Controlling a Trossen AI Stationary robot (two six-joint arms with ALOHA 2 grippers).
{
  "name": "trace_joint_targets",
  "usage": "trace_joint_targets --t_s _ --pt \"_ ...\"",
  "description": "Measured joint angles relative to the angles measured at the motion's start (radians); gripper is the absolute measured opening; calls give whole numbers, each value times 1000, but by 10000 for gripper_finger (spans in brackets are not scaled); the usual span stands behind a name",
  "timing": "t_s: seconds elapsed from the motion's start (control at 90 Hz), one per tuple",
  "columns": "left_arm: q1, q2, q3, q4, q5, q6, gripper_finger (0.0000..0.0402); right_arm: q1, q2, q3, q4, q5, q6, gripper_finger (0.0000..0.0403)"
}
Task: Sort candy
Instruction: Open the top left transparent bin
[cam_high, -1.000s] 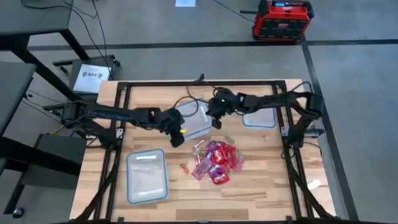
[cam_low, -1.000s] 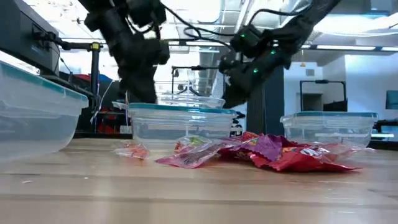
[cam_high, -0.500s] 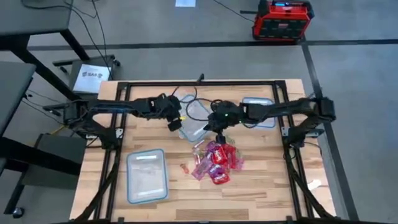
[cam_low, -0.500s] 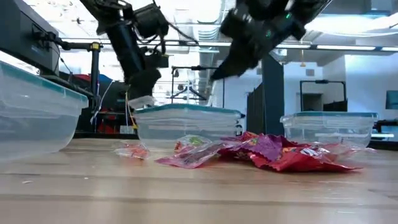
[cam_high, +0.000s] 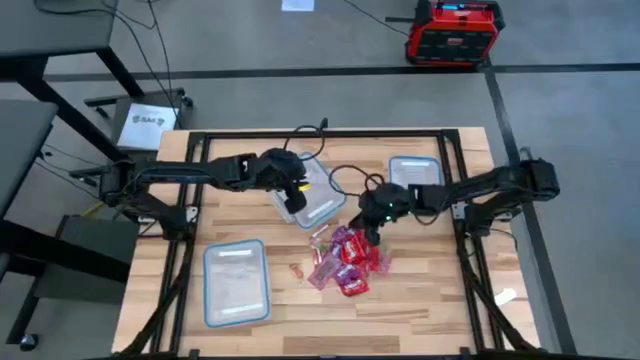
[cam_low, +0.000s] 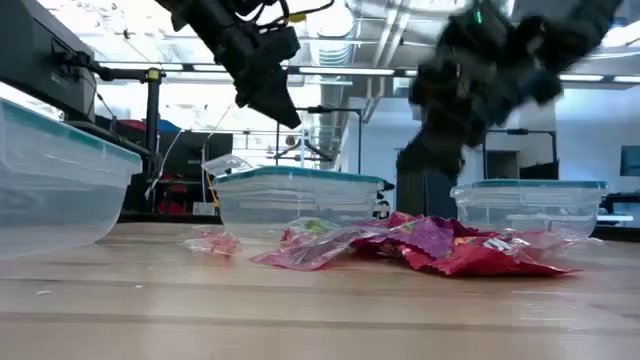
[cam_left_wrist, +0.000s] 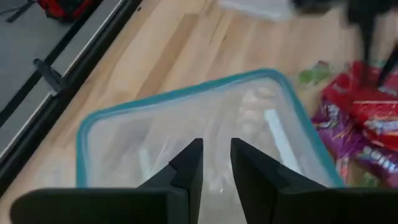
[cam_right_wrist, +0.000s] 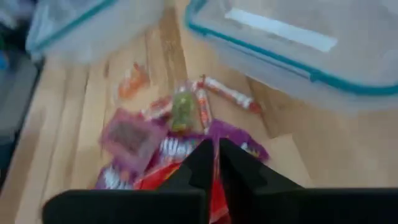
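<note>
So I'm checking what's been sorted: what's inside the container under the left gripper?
The left wrist view looks down into the middle container: pale, blurred shapes show near its far corner, possibly small sweets. The left gripper covers part of the container.

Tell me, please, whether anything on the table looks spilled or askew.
Mostly the candy: wrappers lie in a loose heap on the bare wood, with a few strays apart from it. The middle container sits turned at an angle; the other two sit square.
</note>
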Motion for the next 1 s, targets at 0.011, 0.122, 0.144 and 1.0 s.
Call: trace_joint_targets --t_s 0.011,0.122,0.144,1.0 --pt "0 0 -2 4 1 -4 68 -3 9 -5 17 0 5 58" --pt "-1 0 -14 9 18 -37 68 -25 102 -22 141 -18 -4 120" --pt "-1 0 -15 10 21 -38 68 -27 117 -21 150 -18 -19 134" --pt "27 337 -77 278 360 61 67 -105 336 36 508 -53 -146 238"
